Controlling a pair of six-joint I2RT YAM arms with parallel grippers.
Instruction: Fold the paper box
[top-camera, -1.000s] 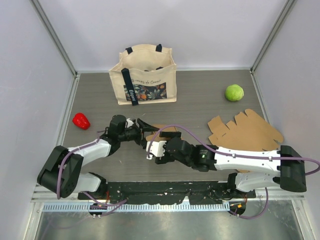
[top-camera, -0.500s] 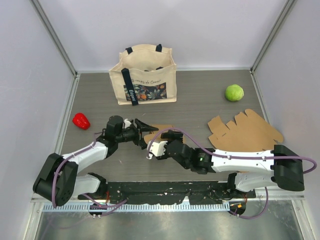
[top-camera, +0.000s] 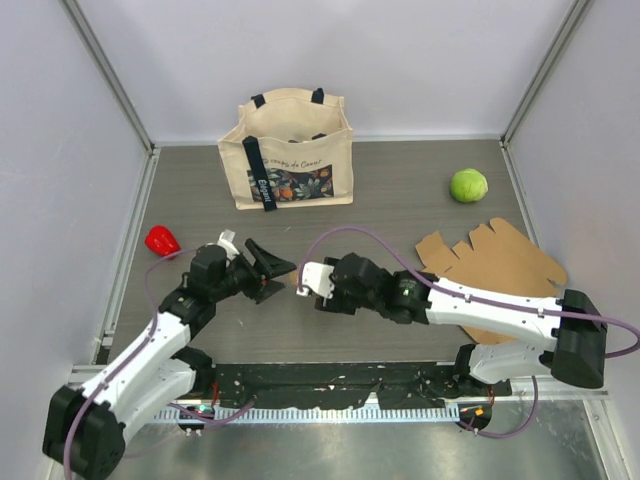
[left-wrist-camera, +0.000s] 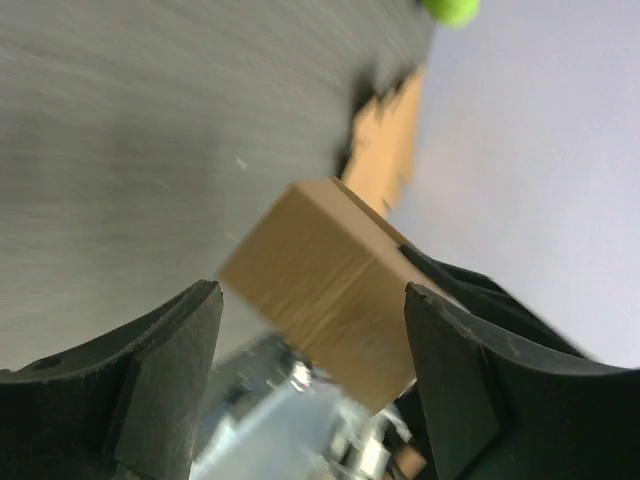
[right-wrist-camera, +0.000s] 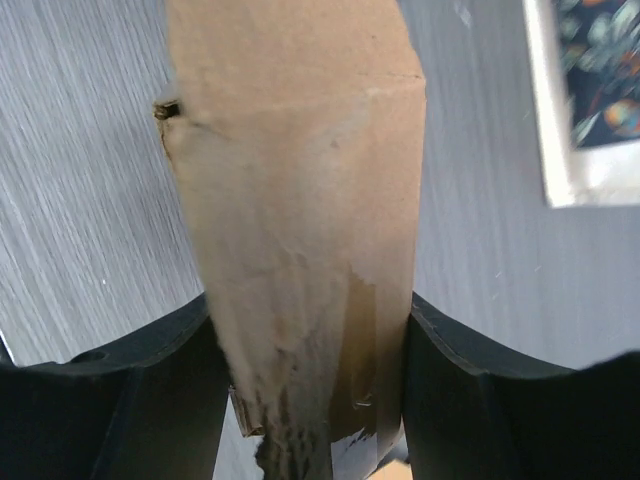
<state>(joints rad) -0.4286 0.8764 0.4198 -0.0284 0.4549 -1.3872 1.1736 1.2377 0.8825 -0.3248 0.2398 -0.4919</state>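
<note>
The paper box is a small brown cardboard block, and my right gripper is shut on it with both fingers pressed against its sides. In the top view the right gripper sits at the table's middle front and covers nearly all of the box. My left gripper stands open just left of it, its jaws wide and pointing at the box. The left wrist view shows the box a short way beyond the open left gripper, touching neither finger.
Flat brown cardboard blanks lie at the right. A cream tote bag stands at the back centre. A green ball rests at the back right and a red pepper at the left.
My left gripper has let go, opened wider and drawn back to the left, away from the box. The right gripper's jaws have narrowed onto the box, which it now holds alone.
</note>
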